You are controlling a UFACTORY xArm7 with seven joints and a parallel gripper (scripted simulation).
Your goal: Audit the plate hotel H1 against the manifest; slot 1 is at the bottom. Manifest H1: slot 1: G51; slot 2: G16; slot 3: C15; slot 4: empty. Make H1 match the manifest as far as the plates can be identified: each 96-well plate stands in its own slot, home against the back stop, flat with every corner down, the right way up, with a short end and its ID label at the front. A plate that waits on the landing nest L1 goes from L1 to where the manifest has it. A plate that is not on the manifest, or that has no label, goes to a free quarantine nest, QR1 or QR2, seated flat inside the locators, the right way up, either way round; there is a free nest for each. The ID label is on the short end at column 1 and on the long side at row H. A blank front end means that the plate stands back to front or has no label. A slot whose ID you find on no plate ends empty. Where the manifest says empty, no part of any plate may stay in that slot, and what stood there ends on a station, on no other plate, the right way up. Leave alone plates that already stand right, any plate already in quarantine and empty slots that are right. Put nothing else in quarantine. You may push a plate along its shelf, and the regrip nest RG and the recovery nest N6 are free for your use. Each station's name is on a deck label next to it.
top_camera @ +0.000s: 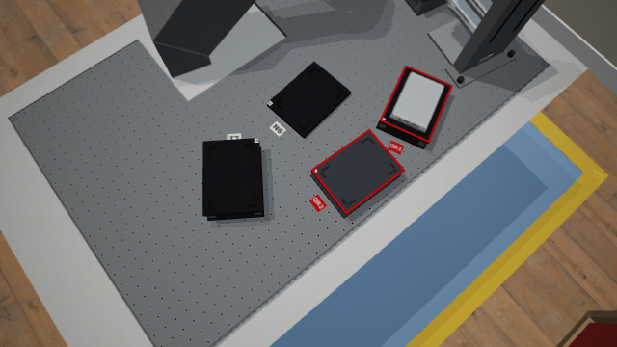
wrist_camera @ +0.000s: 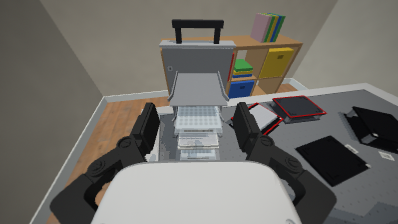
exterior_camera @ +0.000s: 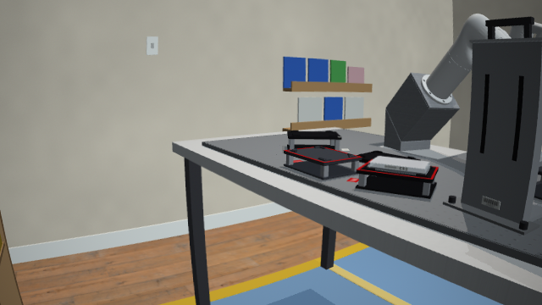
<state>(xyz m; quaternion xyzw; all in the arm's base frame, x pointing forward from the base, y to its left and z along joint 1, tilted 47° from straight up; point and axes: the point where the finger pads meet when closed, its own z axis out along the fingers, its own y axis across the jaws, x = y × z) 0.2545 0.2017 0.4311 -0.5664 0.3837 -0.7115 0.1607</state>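
1. Grey perforated deck (top_camera: 120, 159) covers the pale table top (top_camera: 29, 270).
2. Plate tower (wrist_camera: 198, 56) stands on the deck straight ahead of the spread fingers.
3. Two red-edged nests, one with a white plate (top_camera: 417, 101) and one bare (top_camera: 358, 172), sit beyond the right finger.
4. Two black nests (top_camera: 309, 98) (top_camera: 232, 177) lie further right.

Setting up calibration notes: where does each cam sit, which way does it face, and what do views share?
Top: overhead, looking down at the deck; shows QR1 with a plate, and QR2.
Exterior: off the table's corner, low, looking across it; arm shows.
Wrist: behind the open gripper, facing the hotel.
All three share QR1 and QR2.
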